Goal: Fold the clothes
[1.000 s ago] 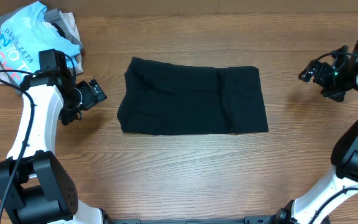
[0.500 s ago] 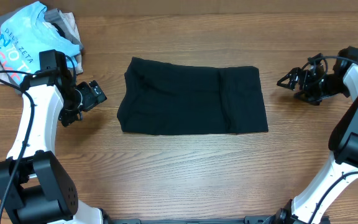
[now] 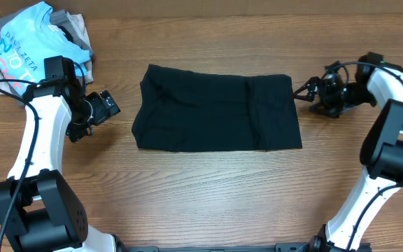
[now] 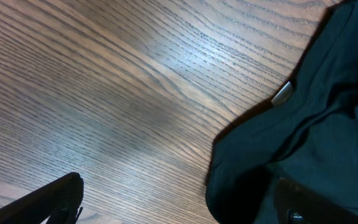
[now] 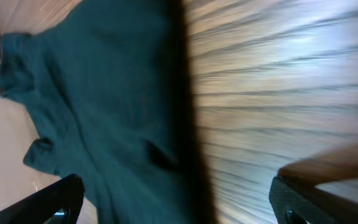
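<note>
The black garment (image 3: 219, 108) lies folded into a flat rectangle in the middle of the table. My left gripper (image 3: 110, 105) is open and empty, just left of its left edge; the left wrist view shows that edge (image 4: 303, 143) with a small white label (image 4: 282, 93). My right gripper (image 3: 303, 93) is open and empty, close to the garment's upper right corner. The right wrist view is blurred and shows the dark fabric (image 5: 104, 106) with its edge between my fingers (image 5: 176, 202).
A pile of other clothes sits at the back left corner, with a light blue printed tee (image 3: 26, 42) on top of grey and beige garments (image 3: 75, 28). The table is bare wood (image 3: 208, 196).
My right arm has swung in from the far right edge toward the garment's upper right corner. The left arm and the garment have not moved.
</note>
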